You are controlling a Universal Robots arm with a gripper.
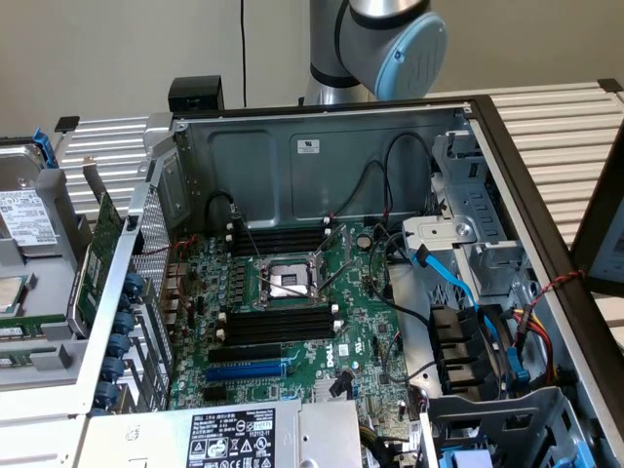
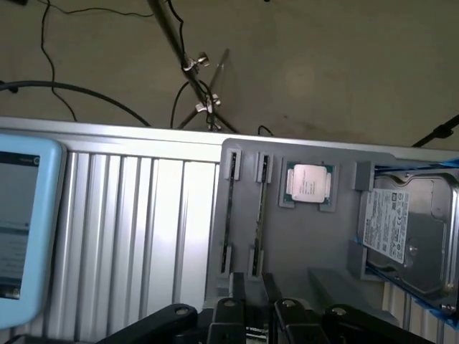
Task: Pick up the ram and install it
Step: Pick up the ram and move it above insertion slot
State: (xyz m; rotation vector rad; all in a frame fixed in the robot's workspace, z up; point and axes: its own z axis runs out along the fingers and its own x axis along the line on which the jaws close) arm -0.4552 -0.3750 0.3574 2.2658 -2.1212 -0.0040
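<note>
- bench (image 2: pixel 136 215): pale ribbed metal slats, smooth with a dull shine.
- ram (image 2: pixel 259 211): stands on edge in the narrow clips of the tray, seen edge-on as a thin dark line, with what looks like a second stick (image 2: pixel 230 208) just beside it. i judge it light, stiff and brittle, so hold it by the two flat faces or the short ends, away from the contact edge.
- gripper (image 2: pixel 255 281): hovers over one end of the ram's clips. its two black fingers (image 2: pixel 238 288) stand apart with nothing between them.
- tray (image 2: pixel 315 244): flat matte gray plastic, lying on the bench.
- processor (image 2: pixel 310 185): small square with a bright metal lid, in its own pocket in the tray.
- hard drive (image 2: pixel 405 229): metal box with a white label.
- memory slots (image 1: pixel 273 327): long black plastic rails on the green board in the open case.
</note>
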